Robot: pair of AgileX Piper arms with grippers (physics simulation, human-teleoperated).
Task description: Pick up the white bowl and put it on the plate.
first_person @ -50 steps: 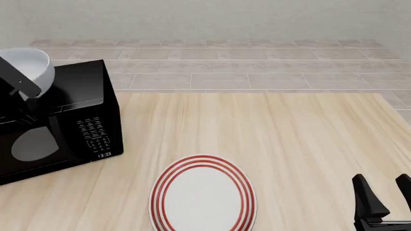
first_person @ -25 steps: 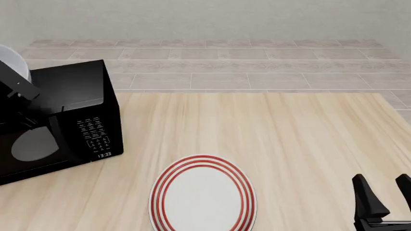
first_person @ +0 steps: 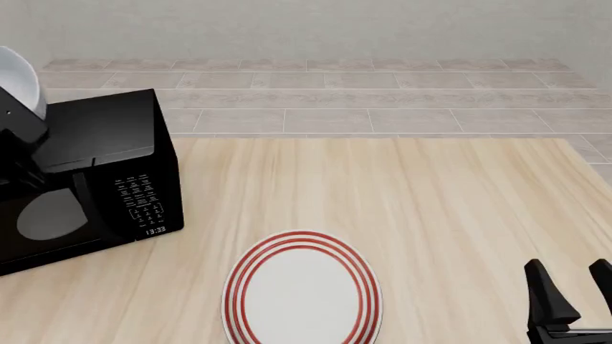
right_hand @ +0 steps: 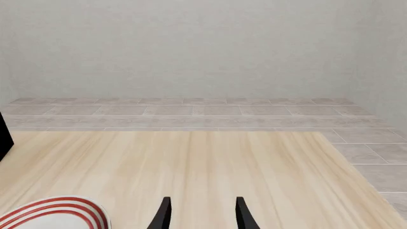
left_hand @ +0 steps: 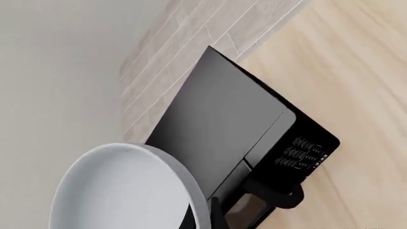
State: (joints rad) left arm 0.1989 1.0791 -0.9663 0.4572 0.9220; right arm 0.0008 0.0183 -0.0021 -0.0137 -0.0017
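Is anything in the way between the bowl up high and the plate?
Only the microwave under the bowl. Beyond it, the table toward the plate looks bare.

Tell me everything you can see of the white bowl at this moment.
The white bowl is a plain, glossy, deep round bowl with smooth sides and no markings. It is off the table, raised above the top of the black microwave at the far left, and tipped steeply so its hollow shows. In the front view only part of it is visible, cut off by the picture's edge. The left wrist view shows its rim and inside close against the left tool, which appears to hold it by the rim; the fingers are mostly hidden.
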